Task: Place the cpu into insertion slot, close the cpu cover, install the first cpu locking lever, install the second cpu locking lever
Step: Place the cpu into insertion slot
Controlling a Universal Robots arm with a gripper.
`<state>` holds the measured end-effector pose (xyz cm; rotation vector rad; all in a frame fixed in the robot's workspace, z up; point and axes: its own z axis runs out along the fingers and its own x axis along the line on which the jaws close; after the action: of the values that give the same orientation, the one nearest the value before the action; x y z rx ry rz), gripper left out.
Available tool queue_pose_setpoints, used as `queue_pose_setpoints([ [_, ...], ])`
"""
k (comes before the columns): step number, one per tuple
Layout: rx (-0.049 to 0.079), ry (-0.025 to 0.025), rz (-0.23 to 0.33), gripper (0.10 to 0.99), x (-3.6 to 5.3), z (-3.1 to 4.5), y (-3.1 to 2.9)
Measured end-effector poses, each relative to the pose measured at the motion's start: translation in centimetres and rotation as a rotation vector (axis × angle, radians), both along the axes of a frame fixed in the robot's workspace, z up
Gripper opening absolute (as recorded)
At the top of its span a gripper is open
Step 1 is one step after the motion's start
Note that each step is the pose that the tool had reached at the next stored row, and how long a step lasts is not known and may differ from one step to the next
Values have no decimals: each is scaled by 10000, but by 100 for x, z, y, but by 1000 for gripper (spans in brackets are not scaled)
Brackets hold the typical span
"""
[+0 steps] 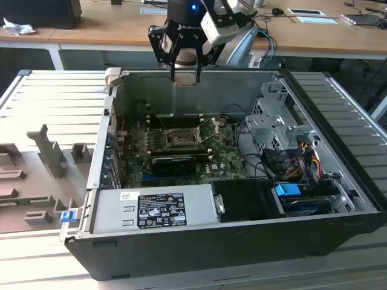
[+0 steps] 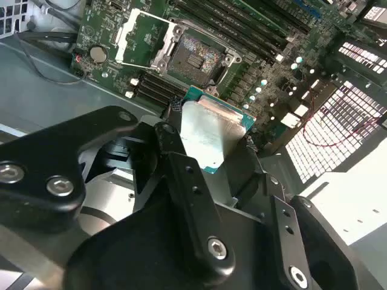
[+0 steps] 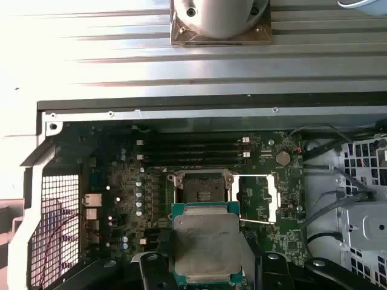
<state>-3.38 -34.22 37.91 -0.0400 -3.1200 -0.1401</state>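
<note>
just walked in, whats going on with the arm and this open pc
The arm's gripper is shut on the cpu and holds it in the air above the open computer case. On the motherboard below, the insertion slot is bare and the cpu cover is flipped open beside it. The chip is not yet seated in the slot, and the cover is not yet closed.

I see the cpu (image 2: 208, 136) with a dull, faintly scuffed silver metal top and a green board edge. My claw (image 1: 185, 77) is matt black. The insertion slot (image 3: 201, 192) has a dark centre in a shiny metal frame. The cpu cover (image 2: 123, 36) is thin bright metal. The counter (image 1: 54, 96) is ribbed pale grey metal.
</note>
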Motion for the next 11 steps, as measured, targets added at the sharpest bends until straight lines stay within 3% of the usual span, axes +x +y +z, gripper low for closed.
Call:
queue_pose_setpoints([
  [11, 0, 1, -375, 529, 0, 0, 0],
])
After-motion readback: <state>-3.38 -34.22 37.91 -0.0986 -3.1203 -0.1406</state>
